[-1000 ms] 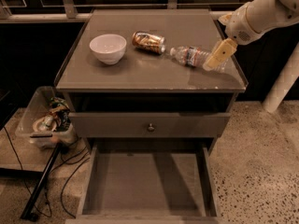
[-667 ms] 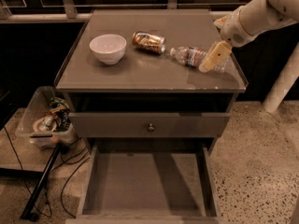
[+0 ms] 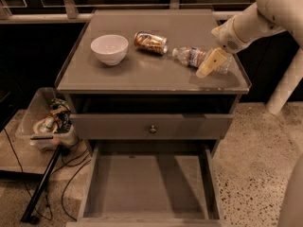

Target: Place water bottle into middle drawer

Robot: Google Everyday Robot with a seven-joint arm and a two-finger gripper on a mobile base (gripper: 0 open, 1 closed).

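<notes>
The water bottle (image 3: 194, 56) lies on its side on the cabinet top (image 3: 142, 74), right of centre, with its white cap pointing left. My gripper (image 3: 210, 63) hangs on the white arm coming in from the upper right. It sits over the bottle's right half and hides part of it. The middle drawer (image 3: 147, 186) is pulled out at the bottom of the view. Its flat floor holds nothing.
A white bowl (image 3: 109, 48) and a gold-brown drink can (image 3: 150, 42) sit on the cabinet top left of the bottle. A shut drawer front with a round knob (image 3: 152, 128) is above the open drawer. A plastic bin of clutter (image 3: 46, 124) and cables are at the left.
My gripper has moved left and slightly down, still over the bottle. The bottle, can and bowl have not moved.
</notes>
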